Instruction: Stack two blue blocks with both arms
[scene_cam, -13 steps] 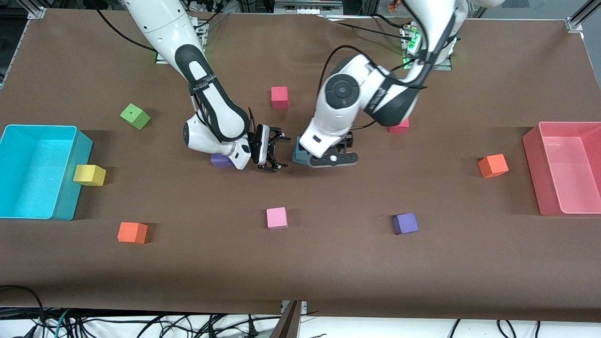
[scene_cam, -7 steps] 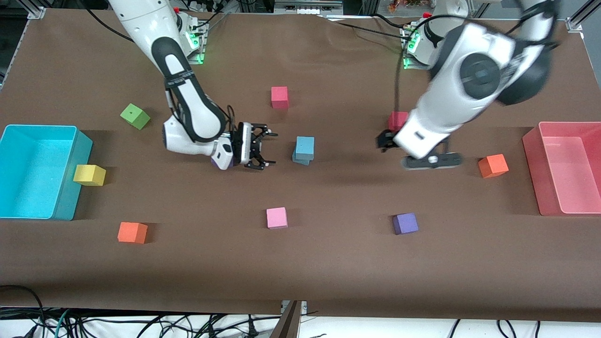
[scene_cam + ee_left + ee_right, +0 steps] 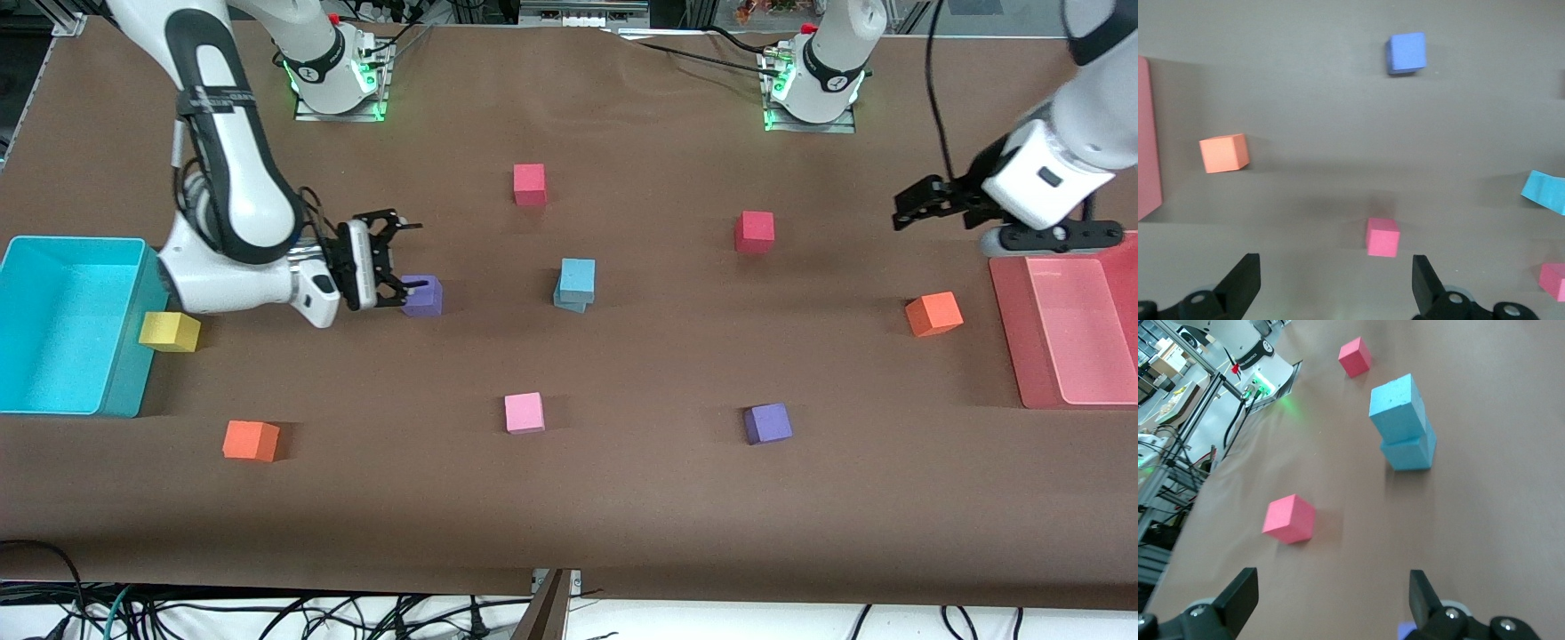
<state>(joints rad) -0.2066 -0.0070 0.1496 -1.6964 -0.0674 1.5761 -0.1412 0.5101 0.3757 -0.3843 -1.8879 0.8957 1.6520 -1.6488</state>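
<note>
both arms have pulled away from the middle of the desk (image 3: 622, 498) since the earlier frames. the blue blocks (image 3: 576, 284) sit stacked there, the top one slightly skewed on the lower, nothing touching them. the right hand (image 3: 388, 260) hangs spread and empty just beside a purple cube (image 3: 422, 296). the left hand (image 3: 929, 204) hangs spread and empty over the desk by the pink bin (image 3: 1009, 329).
</note>
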